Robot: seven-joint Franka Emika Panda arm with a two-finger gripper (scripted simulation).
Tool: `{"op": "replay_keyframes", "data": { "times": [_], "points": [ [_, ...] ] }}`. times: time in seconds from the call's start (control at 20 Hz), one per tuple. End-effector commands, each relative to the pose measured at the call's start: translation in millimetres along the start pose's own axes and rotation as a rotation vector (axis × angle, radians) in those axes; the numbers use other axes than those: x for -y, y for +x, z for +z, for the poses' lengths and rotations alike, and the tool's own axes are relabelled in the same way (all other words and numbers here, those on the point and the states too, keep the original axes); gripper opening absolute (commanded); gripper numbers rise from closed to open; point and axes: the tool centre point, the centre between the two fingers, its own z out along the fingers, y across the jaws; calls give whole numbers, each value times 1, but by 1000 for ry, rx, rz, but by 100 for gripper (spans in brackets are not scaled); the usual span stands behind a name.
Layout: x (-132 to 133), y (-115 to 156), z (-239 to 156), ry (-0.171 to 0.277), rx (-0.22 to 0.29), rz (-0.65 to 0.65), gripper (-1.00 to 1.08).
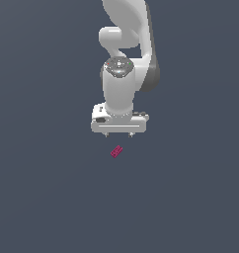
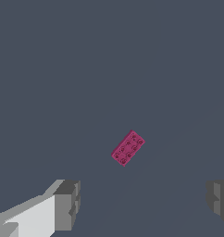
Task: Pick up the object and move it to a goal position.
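The object (image 1: pixel 116 151) is a tiny magenta-pink flat brick with small studs, lying at a slant on the dark grey floor. In the wrist view the object (image 2: pixel 128 147) lies flat, apart from both fingers. My gripper (image 1: pixel 118 134) hangs from the white arm just above and behind the brick in the exterior view, fingers pointing down. The gripper (image 2: pixel 144 203) is open wide, with one grey fingertip (image 2: pixel 67 203) and the other (image 2: pixel 220 201) far apart and nothing between them.
A plain dark grey surface (image 1: pixel 42 197) spreads all around. The white arm's links (image 1: pixel 124 29) rise behind the gripper at the top of the exterior view. No other objects show.
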Motion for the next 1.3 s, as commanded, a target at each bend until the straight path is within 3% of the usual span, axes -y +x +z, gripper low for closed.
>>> {"op": "replay_keyframes", "data": {
  "times": [0.0, 0.65, 1.25],
  "points": [
    [0, 0, 0, 0, 0, 0, 100],
    [2, 7, -9, -26, -31, -55, 100],
    [1, 6, 12, -11, -24, 75, 100]
  ]
}}
